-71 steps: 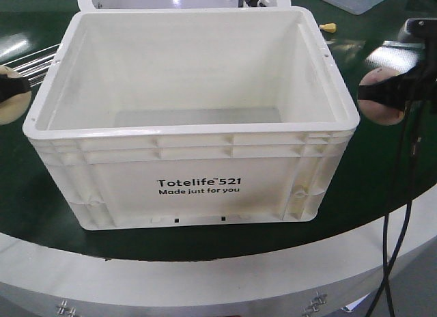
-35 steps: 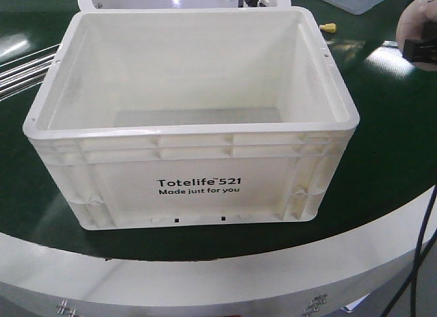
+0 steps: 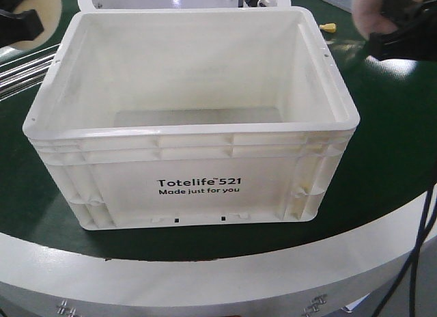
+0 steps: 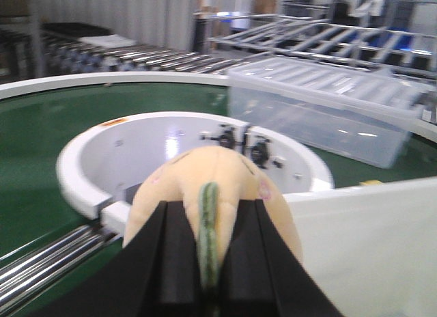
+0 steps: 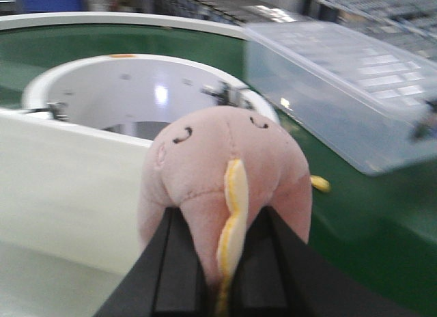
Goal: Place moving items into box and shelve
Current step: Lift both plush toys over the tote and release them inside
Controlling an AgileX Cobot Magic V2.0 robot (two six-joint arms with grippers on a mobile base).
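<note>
A white "Totelife 521" box stands open and empty on the green belt. My left gripper is shut on a cream plush toy with a green spine, held up beside the box's left rear corner. My right gripper is shut on a pink plush toy with a yellow spine, held up just right of the box's right rear corner, where the pink toy shows in the front view.
A white ring-shaped hub lies behind the box. A clear plastic bin sits at the back right. A small yellow piece lies on the belt near the box's right rear corner. Metal rollers run at left.
Both grippers have risen and moved toward the back with their toys, from beside the box's sides to its rear corners.
</note>
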